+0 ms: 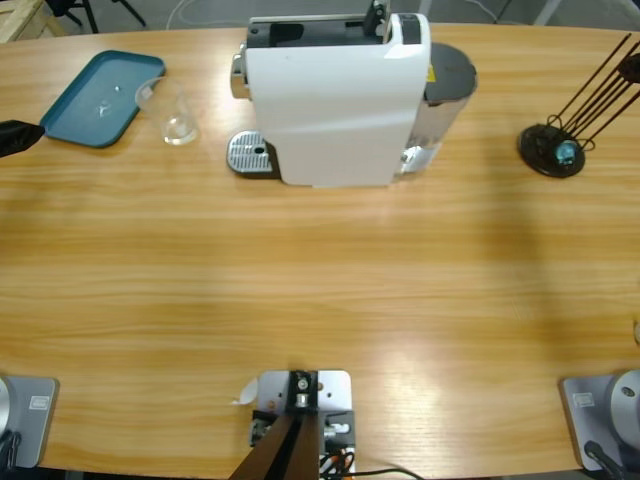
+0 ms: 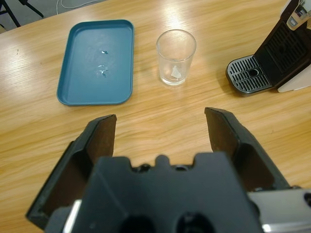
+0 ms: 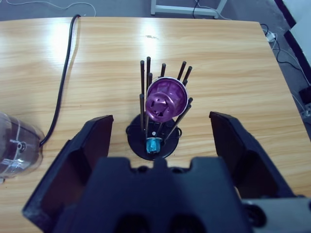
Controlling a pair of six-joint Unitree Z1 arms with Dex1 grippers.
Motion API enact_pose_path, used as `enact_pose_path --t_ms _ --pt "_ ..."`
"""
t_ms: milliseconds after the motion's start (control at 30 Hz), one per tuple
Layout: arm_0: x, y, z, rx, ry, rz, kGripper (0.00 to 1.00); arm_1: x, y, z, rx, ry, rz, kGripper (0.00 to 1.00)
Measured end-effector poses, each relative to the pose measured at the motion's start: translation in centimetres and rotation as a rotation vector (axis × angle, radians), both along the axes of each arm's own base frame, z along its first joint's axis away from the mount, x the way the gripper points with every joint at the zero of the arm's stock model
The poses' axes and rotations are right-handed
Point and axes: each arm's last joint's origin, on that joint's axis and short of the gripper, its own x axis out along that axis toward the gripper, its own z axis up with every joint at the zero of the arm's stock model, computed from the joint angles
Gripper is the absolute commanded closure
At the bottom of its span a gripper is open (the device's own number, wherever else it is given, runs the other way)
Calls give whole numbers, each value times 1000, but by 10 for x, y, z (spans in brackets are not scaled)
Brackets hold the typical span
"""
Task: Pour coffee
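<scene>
A clear glass tumbler (image 2: 176, 57) stands upright on the wooden table between a teal tray (image 2: 97, 60) and the coffee machine's drip grille (image 2: 249, 74). No coffee shows in it; it looks empty. My left gripper (image 2: 160, 128) is open, short of the tumbler and touching nothing. In the high view the tumbler (image 1: 175, 115) sits just right of the tray (image 1: 100, 98), left of the white coffee machine (image 1: 335, 100). My right gripper (image 3: 161, 120) is open, facing a black capsule rack (image 3: 146, 97) that holds a purple capsule (image 3: 166, 99).
A teal capsule (image 3: 153, 144) lies at the rack's base. The machine's clear water tank (image 3: 17, 145) and a black cable (image 3: 63, 82) are left of the rack. In the high view the rack (image 1: 555, 150) stands at the far right and a black arm part (image 1: 15, 138) pokes in at the left edge.
</scene>
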Motion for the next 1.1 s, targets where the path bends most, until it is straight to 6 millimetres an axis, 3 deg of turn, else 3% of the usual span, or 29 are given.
enact_pose_path --t_ms 200,267,367,833,867,900,933,967,1033,1100 --pt "1 0 0 2 3 0 220 2 0 -1 -2 4 -3 469" --pt "1 0 -1 2 3 0 220 4 0 3 -1 -7 -6 615" --pt "1 0 -1 2 3 0 220 6 0 8 0 -29 -14 973" --pt "1 0 -1 2 3 0 220 10 0 7 -6 -26 -23 1000" --pt "1 0 -1 2 3 0 220 11 0 7 -6 -26 -23 939" --pt "1 0 -1 2 3 0 220 11 0 7 -7 -25 -23 626" --pt "1 0 -1 2 3 0 220 11 0 7 -7 -24 -23 424" --pt "1 0 -1 2 3 0 220 11 0 7 -7 -23 -23 325" --pt "1 0 -1 2 3 0 220 11 0 7 -7 -23 -23 234" --pt "1 0 -1 2 3 0 220 10 0 5 -8 -19 -23 225"
